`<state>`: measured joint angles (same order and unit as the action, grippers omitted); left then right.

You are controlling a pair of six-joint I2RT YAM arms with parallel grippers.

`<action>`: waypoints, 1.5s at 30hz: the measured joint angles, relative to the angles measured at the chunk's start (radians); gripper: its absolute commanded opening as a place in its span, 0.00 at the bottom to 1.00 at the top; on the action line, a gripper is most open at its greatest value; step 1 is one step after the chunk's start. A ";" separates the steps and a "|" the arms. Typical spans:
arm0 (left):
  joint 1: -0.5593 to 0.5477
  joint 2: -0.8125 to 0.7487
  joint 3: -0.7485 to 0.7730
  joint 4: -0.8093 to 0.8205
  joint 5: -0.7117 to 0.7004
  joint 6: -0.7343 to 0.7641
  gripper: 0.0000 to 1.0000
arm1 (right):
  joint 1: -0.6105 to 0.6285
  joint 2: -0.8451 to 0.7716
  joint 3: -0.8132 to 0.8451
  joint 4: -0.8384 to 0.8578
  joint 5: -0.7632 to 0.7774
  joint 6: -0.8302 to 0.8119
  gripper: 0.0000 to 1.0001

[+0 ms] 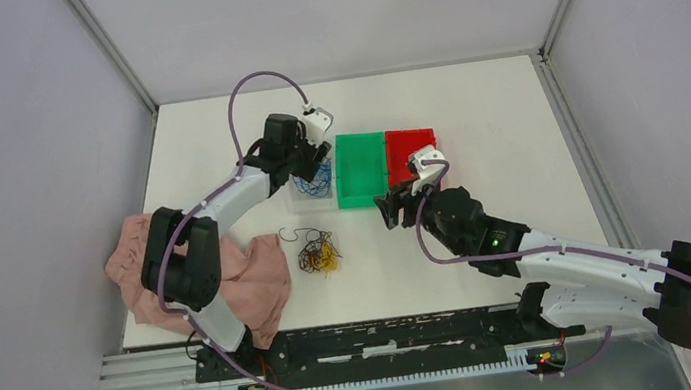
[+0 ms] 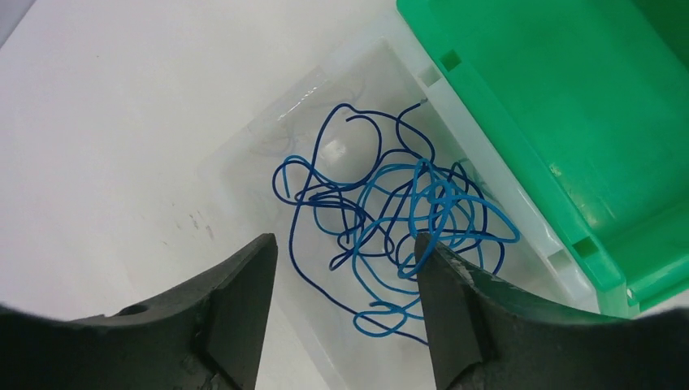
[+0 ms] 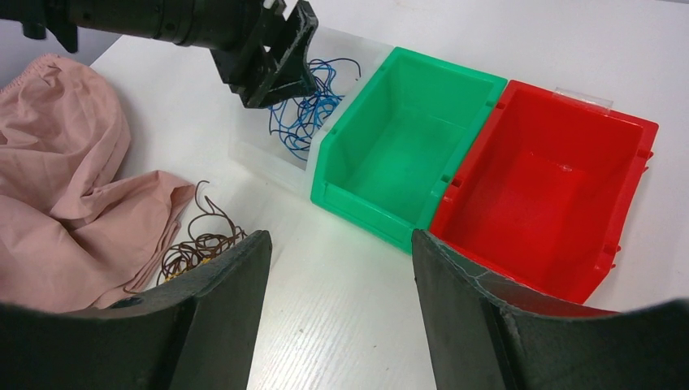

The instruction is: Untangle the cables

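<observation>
Several blue cables (image 2: 390,211) lie loosely looped in a clear bin (image 2: 244,162), also seen from above as blue cables (image 1: 318,181). My left gripper (image 2: 345,244) hangs open just above them with nothing between its fingers. From above, the left gripper (image 1: 306,167) is over that bin. A tangle of dark brown and yellow cables (image 1: 317,252) lies on the white table in front of the bins; it shows as brown cables (image 3: 191,244) at the right wrist view's left. My right gripper (image 3: 337,240) is open and empty above bare table, right of the tangle, in front of the bins.
A green bin (image 1: 361,168) and a red bin (image 1: 409,151) stand side by side right of the clear bin; both look empty. A crumpled pink cloth (image 1: 252,283) lies at the near left, beside the tangle. Grey walls enclose the table.
</observation>
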<state>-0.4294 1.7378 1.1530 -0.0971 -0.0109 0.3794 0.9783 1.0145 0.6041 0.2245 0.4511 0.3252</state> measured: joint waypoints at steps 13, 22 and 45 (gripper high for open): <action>0.148 -0.127 0.209 -0.236 0.211 0.006 0.83 | -0.005 0.000 0.000 -0.023 -0.030 0.010 0.71; 0.146 -0.229 0.132 -0.354 0.381 0.006 0.77 | -0.005 0.065 0.013 -0.030 -0.090 0.019 0.69; 0.085 0.035 0.105 -0.241 0.350 0.068 0.36 | -0.014 0.079 0.028 -0.081 -0.100 0.026 0.64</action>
<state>-0.3447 1.7733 1.2579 -0.3386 0.3393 0.4477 0.9638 1.0939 0.6319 0.1436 0.3508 0.3511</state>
